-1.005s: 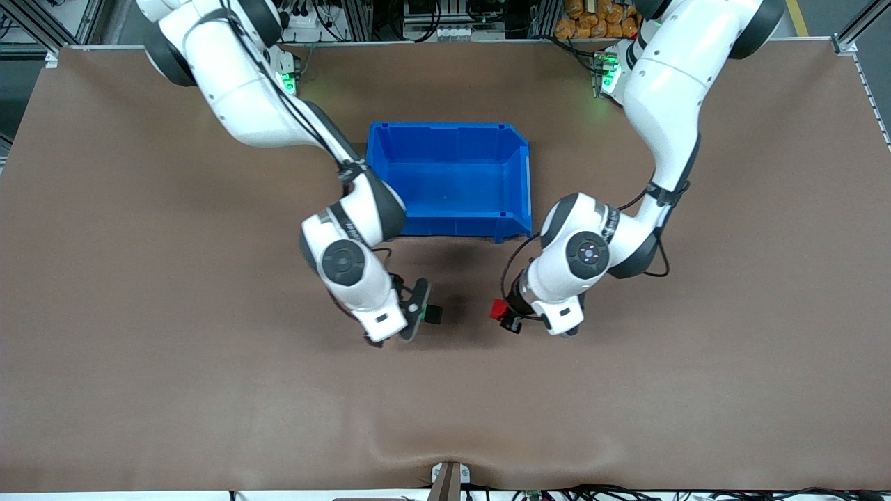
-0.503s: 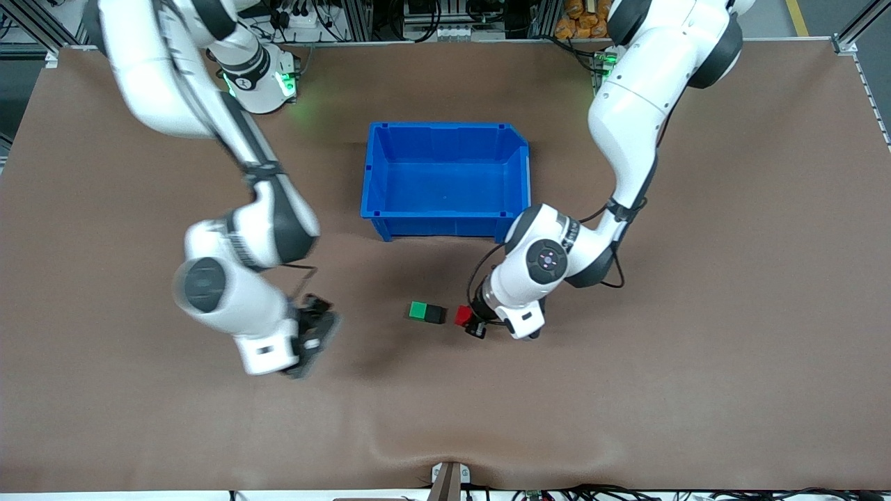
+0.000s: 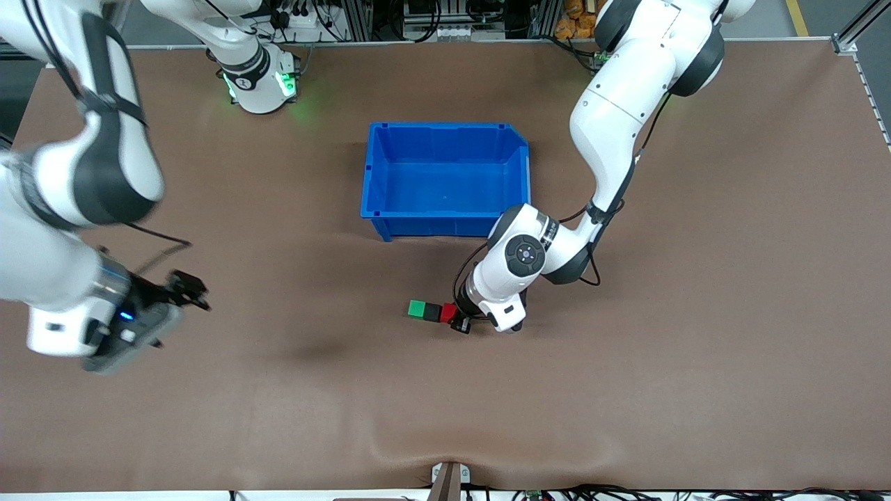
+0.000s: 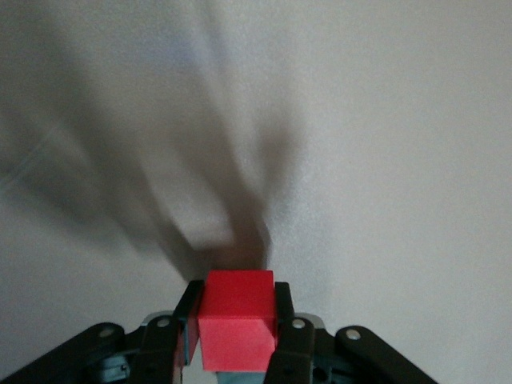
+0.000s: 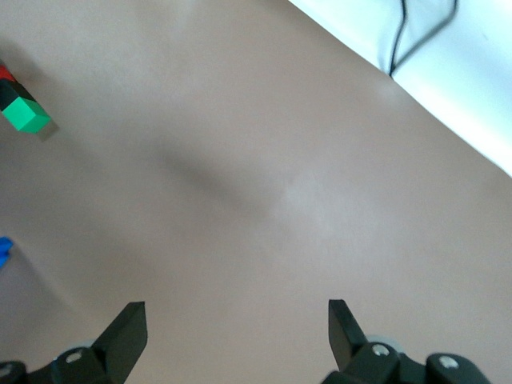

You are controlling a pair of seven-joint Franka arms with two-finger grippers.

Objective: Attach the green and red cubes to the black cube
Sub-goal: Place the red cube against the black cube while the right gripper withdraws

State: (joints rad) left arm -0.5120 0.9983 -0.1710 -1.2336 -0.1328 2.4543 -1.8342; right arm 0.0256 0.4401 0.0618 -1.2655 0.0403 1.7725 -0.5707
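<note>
The green cube [image 3: 418, 308] and the black cube [image 3: 433, 312] sit joined in a row on the table, nearer the front camera than the blue bin. My left gripper [image 3: 454, 319] is shut on the red cube [image 3: 447, 312] and holds it against the black cube's free side, low at the table. The left wrist view shows the red cube [image 4: 237, 316] clamped between the fingers [image 4: 282, 308]. My right gripper [image 3: 186, 288] is open and empty over bare table toward the right arm's end. The right wrist view shows the green cube [image 5: 26, 117] and black cube [image 5: 14, 94] far off.
An empty blue bin [image 3: 445, 129] stands mid-table, farther from the front camera than the cubes. The left arm's elbow hangs close to the bin's front corner. The brown mat has a ripple near the front edge [image 3: 397, 445].
My left gripper carried the red cube across to the black cube. My right gripper let go of the green cube and swung away toward the right arm's end of the table.
</note>
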